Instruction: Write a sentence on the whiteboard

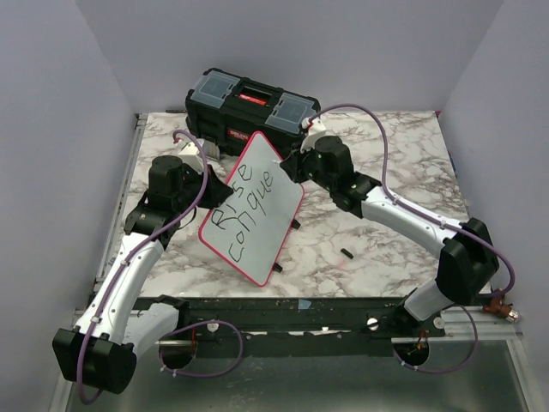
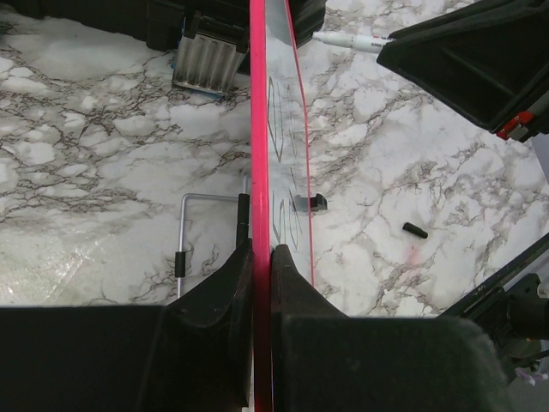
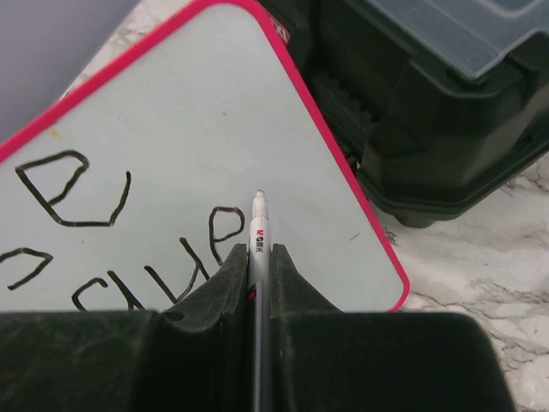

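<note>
The whiteboard [image 1: 274, 227] stands tilted over the desk [image 1: 377, 249], light, stiff and probably slick. The left gripper [image 2: 260, 253] pinches its rim, the surest hold. The right gripper [image 3: 257, 253] clamps the marker [image 3: 258, 225], tip at the face.

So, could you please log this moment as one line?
left gripper shut on whiteboard rim | right gripper shut on marker, tip over whiteboard | sentence reads Rise conque

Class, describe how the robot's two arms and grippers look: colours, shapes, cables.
The left arm and right arm have white rounded links between chunky black joints. A thin purple cable loops along each. The left gripper and right gripper are matte black, each with two tapering fingers.
</note>
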Controlling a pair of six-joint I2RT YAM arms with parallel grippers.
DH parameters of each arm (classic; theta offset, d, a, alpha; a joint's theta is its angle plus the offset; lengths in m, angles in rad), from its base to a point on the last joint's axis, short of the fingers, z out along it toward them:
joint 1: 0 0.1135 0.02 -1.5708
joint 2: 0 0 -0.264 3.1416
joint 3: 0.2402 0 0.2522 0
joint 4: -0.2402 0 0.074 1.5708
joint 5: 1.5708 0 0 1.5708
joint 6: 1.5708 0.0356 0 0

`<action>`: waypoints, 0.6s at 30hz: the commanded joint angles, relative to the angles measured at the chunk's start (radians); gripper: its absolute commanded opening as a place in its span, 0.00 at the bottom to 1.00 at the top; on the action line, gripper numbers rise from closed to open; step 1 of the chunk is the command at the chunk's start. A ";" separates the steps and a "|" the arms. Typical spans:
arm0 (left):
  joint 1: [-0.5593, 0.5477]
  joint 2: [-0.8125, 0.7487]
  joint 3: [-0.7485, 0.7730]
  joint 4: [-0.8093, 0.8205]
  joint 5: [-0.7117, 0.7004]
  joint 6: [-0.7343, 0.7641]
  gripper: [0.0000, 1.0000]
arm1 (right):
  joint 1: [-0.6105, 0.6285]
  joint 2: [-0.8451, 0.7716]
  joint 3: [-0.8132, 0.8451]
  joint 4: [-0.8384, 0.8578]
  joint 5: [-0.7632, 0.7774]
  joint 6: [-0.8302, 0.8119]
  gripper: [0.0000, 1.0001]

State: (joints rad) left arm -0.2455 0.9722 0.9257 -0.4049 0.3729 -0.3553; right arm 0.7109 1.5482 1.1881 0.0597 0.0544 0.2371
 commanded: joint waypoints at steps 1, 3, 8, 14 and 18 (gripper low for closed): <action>-0.018 -0.001 -0.002 -0.065 -0.026 0.110 0.00 | -0.010 0.040 0.055 -0.002 -0.023 -0.007 0.01; -0.018 -0.002 -0.002 -0.066 -0.025 0.110 0.00 | -0.011 0.050 0.066 -0.003 -0.028 -0.007 0.01; -0.018 0.000 -0.001 -0.066 -0.028 0.110 0.00 | -0.012 0.072 0.079 0.001 -0.043 0.000 0.01; -0.020 0.002 -0.001 -0.065 -0.027 0.110 0.00 | -0.014 0.090 0.076 0.012 -0.048 0.010 0.01; -0.020 0.003 -0.001 -0.065 -0.028 0.110 0.00 | -0.013 0.093 0.061 0.018 -0.079 0.016 0.01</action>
State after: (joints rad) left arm -0.2485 0.9714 0.9257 -0.4057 0.3729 -0.3553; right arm 0.7048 1.6234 1.2388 0.0608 0.0147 0.2398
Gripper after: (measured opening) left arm 0.089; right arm 0.123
